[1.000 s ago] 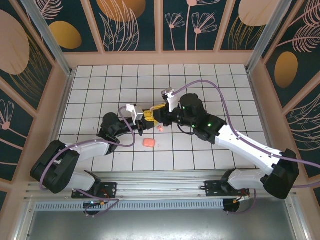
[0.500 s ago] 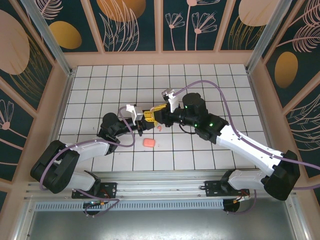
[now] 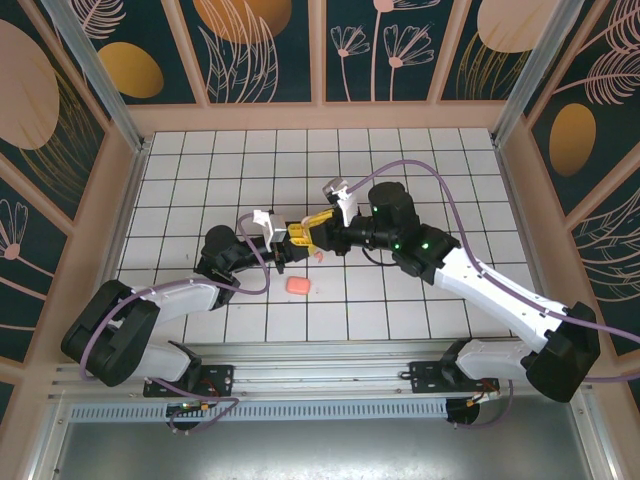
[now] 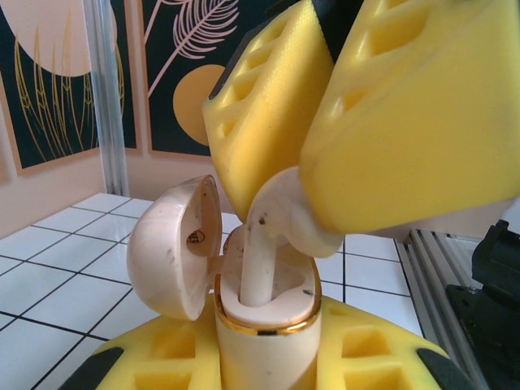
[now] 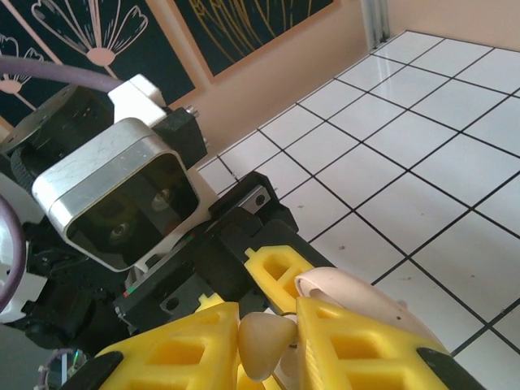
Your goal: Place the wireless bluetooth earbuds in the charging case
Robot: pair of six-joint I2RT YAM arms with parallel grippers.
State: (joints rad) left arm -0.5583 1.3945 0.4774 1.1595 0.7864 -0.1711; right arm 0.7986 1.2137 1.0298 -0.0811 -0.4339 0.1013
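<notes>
Because the beige charging case [image 4: 262, 345] had to present its sockets upward, the left end effector [image 3: 288, 236] was pressed together around the case's lower body. It held the case upright above the middle of the tabletop [image 3: 420, 170], a little toward the near edge. The hinged lid [image 4: 171, 252] was swung open to one side, which left the gold-rimmed mouth clear for an approach from above.

The right end effector [image 5: 266, 345] came in from the opposite side and pinched a whitish-beige earbud [image 4: 268, 244] by its rounded head between the yellow pads. Gripped that way, the stem hung free and pointed down. In the left wrist view the stem was already inside the case's mouth while the head sat above the rim, so the earbud looked partly inserted rather than seated. Holding the case in the air rather than on the tiles probably let both arms tune the alignment, and it kept the light case from sliding under a downward push.

A closed salmon case [image 3: 298, 286] lay on the tabletop nearer the near edge, just below the two end effectors. A tiny pink earbud [image 3: 319, 257] rested on the tiles between it and them, apart from both. To my eye the step in hand was pressing the bud home, and a slight tilt of the stem could jam it against the socket wall.
</notes>
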